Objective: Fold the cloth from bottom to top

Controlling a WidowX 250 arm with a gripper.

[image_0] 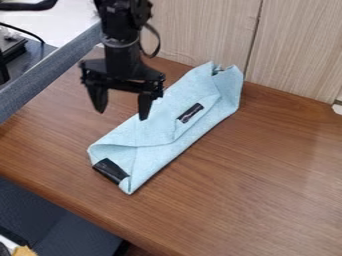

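Observation:
The light blue cloth (pixel 162 129) lies on the brown table in a long, folded strip, running from the lower left up to the back right near the wall. A black patch shows at its lower-left end and a smaller dark label sits on its upper middle part. Above the cloth's left edge hangs the black gripper (pixel 122 111), pointing down, its two fingers apart with nothing between them. Its right finger overlaps the cloth's upper-left edge in the view; whether they touch I cannot tell.
The wooden table (pixel 260 165) extends to the right and front of the cloth. A light wood panel wall (pixel 207 30) stands behind it. A grey padded edge (pixel 50 70) runs along the left, with dark equipment (pixel 12 52) beyond. A dark blue chair (pixel 47 220) is below the front edge.

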